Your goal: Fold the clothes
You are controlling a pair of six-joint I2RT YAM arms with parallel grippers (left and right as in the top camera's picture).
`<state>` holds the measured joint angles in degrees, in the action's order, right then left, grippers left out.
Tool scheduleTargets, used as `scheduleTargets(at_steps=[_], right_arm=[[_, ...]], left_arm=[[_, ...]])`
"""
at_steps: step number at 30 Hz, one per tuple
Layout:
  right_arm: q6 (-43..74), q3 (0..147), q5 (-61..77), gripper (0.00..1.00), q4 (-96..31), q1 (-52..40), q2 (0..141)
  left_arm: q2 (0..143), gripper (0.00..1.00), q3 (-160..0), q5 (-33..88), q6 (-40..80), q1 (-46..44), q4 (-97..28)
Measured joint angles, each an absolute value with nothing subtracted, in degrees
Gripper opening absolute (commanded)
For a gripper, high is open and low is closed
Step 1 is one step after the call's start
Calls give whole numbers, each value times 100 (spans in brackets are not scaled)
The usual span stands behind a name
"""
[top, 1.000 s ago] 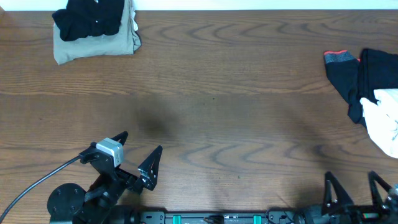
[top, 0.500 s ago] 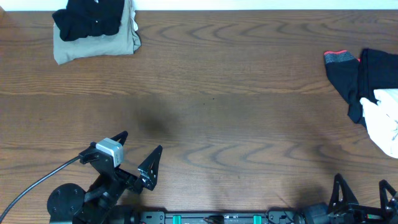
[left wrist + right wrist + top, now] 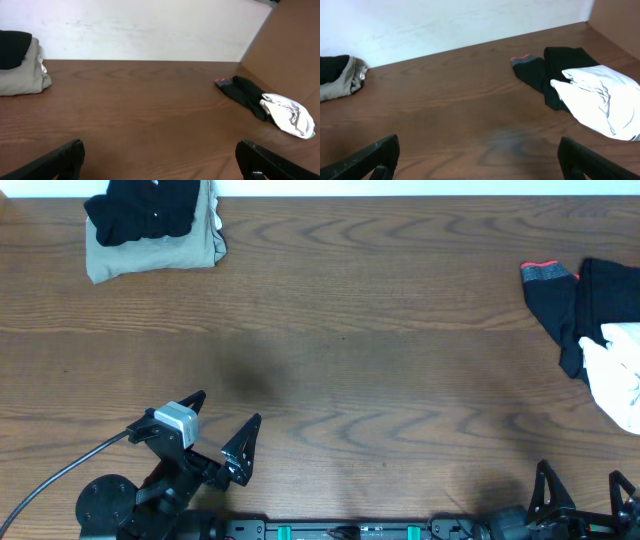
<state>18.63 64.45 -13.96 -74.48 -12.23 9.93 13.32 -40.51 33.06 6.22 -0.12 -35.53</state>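
The clothes lie in two groups. At the far left corner a folded black garment (image 3: 145, 210) rests on a folded khaki one (image 3: 150, 258). At the right edge a black piece with red-orange trim (image 3: 558, 295) lies crumpled, partly under a white garment (image 3: 620, 370). My left gripper (image 3: 228, 408) hovers open over bare wood near the front left, far from both groups. Low at the front right, my right gripper (image 3: 580, 472) is open and holds nothing. The right wrist view shows the white garment (image 3: 600, 97) and the black piece (image 3: 537, 72) well ahead of its fingers.
The brown wooden table (image 3: 380, 350) spans the view, with a white wall (image 3: 150, 25) behind its far edge. A black cable (image 3: 60, 465) trails from the left arm across the front left. The left wrist view shows the khaki stack (image 3: 20, 75) at far left.
The right gripper has drawn back toward the front edge and slightly right, and is still moving. The left arm and the clothes have not moved.
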Motion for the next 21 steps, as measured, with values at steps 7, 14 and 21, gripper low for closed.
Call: scheduleTargets(at_steps=[7,14,21], right_arm=[[1865,6445,-1398,99,-8016,-1223,993],[1868,6445,-1398,99,-8009,-1223,993],[1863,6440,-1402,99,-7481,-1223,993]], left_arm=[[1332,98,-4051,3306,622,-12,-3553],[1332,98,-4051,3306,622,-12,-3553],[1332,98,-4051,3306,622,-12,-3553]])
